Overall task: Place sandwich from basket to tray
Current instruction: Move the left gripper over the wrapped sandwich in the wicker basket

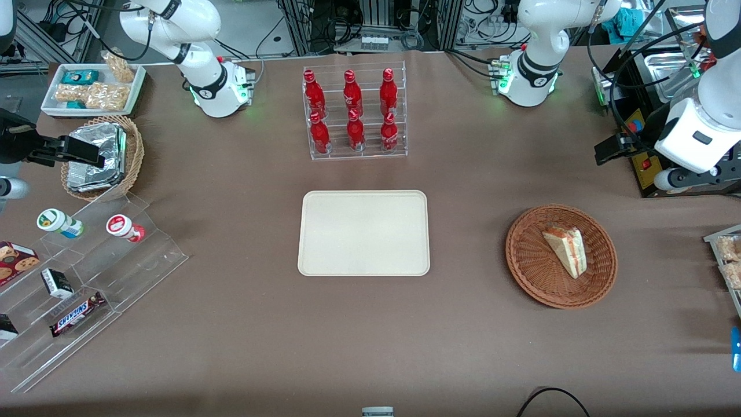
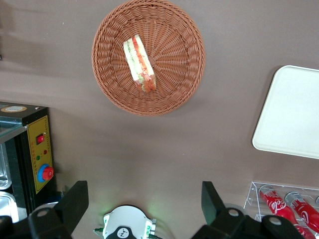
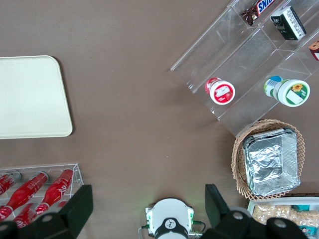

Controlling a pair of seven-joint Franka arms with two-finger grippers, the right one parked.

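Front view: the sandwich (image 1: pixel 565 251) lies in the basket (image 1: pixel 529 272) at right of the frame, well apart from the bare tray (image 1: pixel 363 233) at center on the bench (image 1: pixel 243 324). High at the right edge, the hand (image 2: pixel 142 199) hangs with fingers spread apart, holding nothing.

bright even overhead light, soft faint shadows, sharp focus, mild foil glare
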